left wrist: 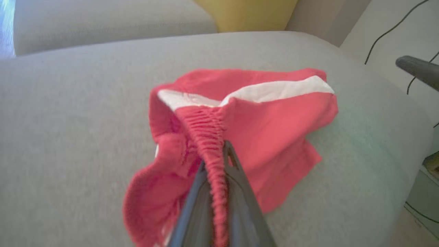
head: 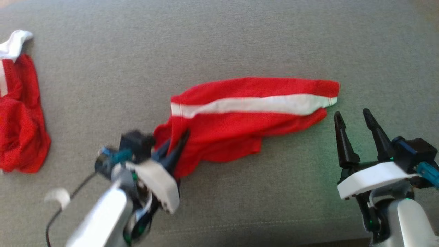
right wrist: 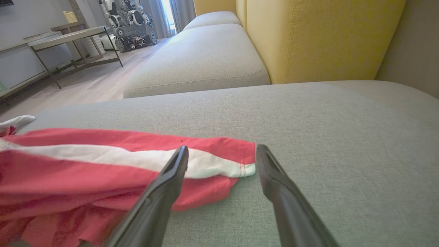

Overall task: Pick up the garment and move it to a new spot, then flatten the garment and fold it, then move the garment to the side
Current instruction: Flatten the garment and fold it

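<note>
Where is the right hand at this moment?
In the head view's lower right: the right hand is open over the grey cushion, just right of the hem end of the red garment that the left hand grips.

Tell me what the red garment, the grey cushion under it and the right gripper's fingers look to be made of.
The red garment is soft, matte cloth, likely a sports knit: it drapes limply, and its waistband puckers like elastic. The grey cushion is matte woven upholstery with a fine visible weave. The fingers of the right gripper are dark, smooth and faintly shiny, probably hard plastic.
</note>
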